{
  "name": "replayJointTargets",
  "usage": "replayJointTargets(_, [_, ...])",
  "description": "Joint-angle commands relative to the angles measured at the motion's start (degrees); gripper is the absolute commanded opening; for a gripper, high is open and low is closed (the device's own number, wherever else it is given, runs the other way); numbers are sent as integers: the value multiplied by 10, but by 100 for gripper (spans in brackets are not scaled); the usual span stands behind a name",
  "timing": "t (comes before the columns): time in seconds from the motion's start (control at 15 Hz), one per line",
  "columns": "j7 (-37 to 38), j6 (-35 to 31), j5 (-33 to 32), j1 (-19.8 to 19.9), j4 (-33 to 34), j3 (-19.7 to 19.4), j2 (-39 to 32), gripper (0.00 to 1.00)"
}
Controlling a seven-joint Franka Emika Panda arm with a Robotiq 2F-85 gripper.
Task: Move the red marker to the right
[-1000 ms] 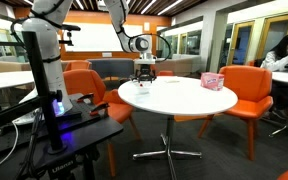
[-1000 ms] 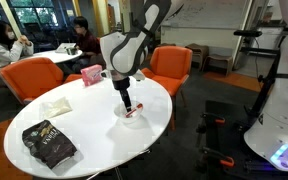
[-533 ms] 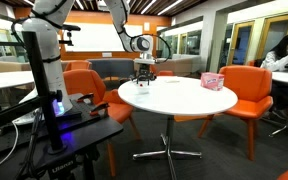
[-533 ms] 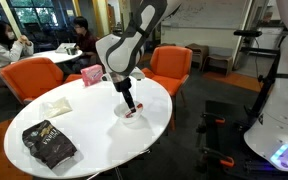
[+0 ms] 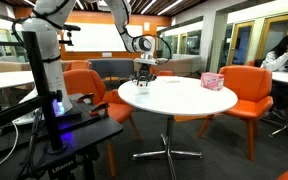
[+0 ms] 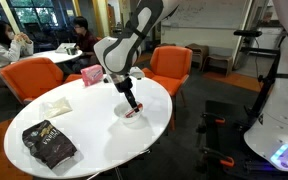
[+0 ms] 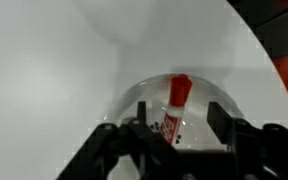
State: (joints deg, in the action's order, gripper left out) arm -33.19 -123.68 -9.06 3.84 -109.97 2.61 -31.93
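The red marker [image 7: 175, 103], with a red cap and a white labelled body, lies in a white bowl [image 7: 216, 98] on the round white table [image 6: 84, 125]. In the wrist view my gripper [image 7: 176, 128] is open, with its fingers on either side of the marker and clear of it. In an exterior view the gripper [image 6: 133, 107] points down into the bowl [image 6: 132, 114] near the table's edge. In an exterior view the gripper [image 5: 142, 80] is at the table's far left side; the marker is too small to see there.
A pink patterned box [image 5: 213, 81] stands on the table, also seen in an exterior view [image 6: 92, 74]. A black bag [image 6: 49, 143] and a white packet [image 6: 56, 104] lie on the table. Orange chairs [image 5: 247, 88] ring the table. People sit behind.
The arm's upper part has shifted a little. The gripper stays down over the bowl with the marker between its fingers.
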Motion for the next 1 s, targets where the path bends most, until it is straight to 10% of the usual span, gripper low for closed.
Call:
replayJointTargets(0.0, [26, 22, -18, -4, 22, -3, -15, 42])
replayJointTargets(0.33, [27, 24, -23, -2, 30, 0, -24, 2])
replayJointTargets(0.93, [0, -3, -28, 7, -13, 8, 26, 5])
